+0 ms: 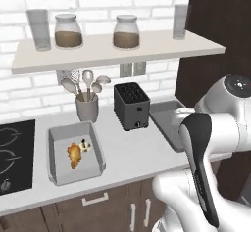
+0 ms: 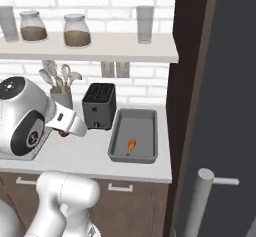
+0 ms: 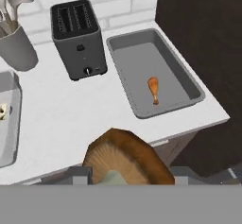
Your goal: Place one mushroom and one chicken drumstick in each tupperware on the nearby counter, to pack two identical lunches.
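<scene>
Jaws clamped on brown-capped mushroom (image 3: 126,159), above the table (image 3: 71,109); right tupperware (image 3: 186,83) contains one chicken drumstick (image 3: 153,89).

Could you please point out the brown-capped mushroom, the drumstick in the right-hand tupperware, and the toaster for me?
brown-capped mushroom (image 3: 126,159): hand view, on its brown cap and gills.
drumstick (image 3: 153,88): hand view, on its plump meaty end.
toaster (image 3: 78,46): hand view, on its dark front face.

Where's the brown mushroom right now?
In the hand view, the brown mushroom sits in the gripper, above the counter's front edge, left of the right tupperware.
</scene>
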{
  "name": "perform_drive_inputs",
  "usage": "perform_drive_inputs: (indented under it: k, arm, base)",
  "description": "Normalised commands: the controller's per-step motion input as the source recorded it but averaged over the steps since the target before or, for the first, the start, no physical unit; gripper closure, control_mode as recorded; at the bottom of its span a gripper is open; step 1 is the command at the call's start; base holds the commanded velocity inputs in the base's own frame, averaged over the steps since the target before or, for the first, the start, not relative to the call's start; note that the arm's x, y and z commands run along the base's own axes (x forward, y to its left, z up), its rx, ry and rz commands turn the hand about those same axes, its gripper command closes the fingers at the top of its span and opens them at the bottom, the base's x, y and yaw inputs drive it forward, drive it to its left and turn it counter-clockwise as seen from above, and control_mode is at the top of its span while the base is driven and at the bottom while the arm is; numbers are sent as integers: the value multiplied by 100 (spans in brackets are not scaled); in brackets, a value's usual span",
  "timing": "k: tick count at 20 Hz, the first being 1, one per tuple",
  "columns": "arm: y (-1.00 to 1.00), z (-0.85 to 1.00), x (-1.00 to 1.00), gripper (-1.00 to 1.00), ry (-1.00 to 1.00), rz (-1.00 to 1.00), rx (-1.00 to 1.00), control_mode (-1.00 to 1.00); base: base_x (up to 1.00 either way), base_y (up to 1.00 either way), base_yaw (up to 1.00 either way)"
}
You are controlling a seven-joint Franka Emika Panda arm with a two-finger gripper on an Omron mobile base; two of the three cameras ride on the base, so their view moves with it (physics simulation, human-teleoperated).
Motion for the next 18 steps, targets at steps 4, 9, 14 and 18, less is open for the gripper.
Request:
perform_drive_inputs:
  k: [4,9,14,18]
  arm:
    - [0,0,0,100,0,0,0,100]
    - [-5,-4,20,100,0,0,0,-100]
    - [-1,-55,100,100,2,0,0,-100]
    - [0,-86,100,100,2,0,0,-100]
  base:
    - [14,-60,0]
    - [39,-31,0]
    - [0,0,0]
    - [0,0,0]
